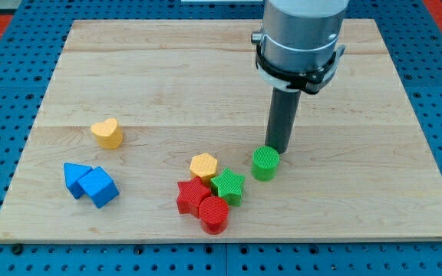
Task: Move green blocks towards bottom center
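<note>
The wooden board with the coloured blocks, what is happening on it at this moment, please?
A robot arm pushes blocks on the wooden board with a dark rod. My tip stands just behind the green cylinder, low down at or very near its far side. The green star already sits near the bottom centre, packed with the orange hexagon, red star and red cylinder. The yellow heart and two blue blocks lie apart at the view's left.
</note>
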`<state>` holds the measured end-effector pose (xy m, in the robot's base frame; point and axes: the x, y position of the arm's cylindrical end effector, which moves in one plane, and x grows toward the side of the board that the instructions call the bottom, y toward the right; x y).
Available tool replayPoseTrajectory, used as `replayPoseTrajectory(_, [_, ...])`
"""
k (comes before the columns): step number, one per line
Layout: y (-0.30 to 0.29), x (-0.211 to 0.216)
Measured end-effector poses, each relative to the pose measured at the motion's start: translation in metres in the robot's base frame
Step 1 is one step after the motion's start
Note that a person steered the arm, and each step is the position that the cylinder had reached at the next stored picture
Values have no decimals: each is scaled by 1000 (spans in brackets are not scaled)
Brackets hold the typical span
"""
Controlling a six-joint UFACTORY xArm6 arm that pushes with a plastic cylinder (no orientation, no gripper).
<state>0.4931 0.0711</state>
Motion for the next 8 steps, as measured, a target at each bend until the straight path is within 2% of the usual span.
replayPoseTrajectory(2, [-10,1])
replayPoseTrajectory(3, [-39,0])
replayPoseTrajectory(8, [-52,14])
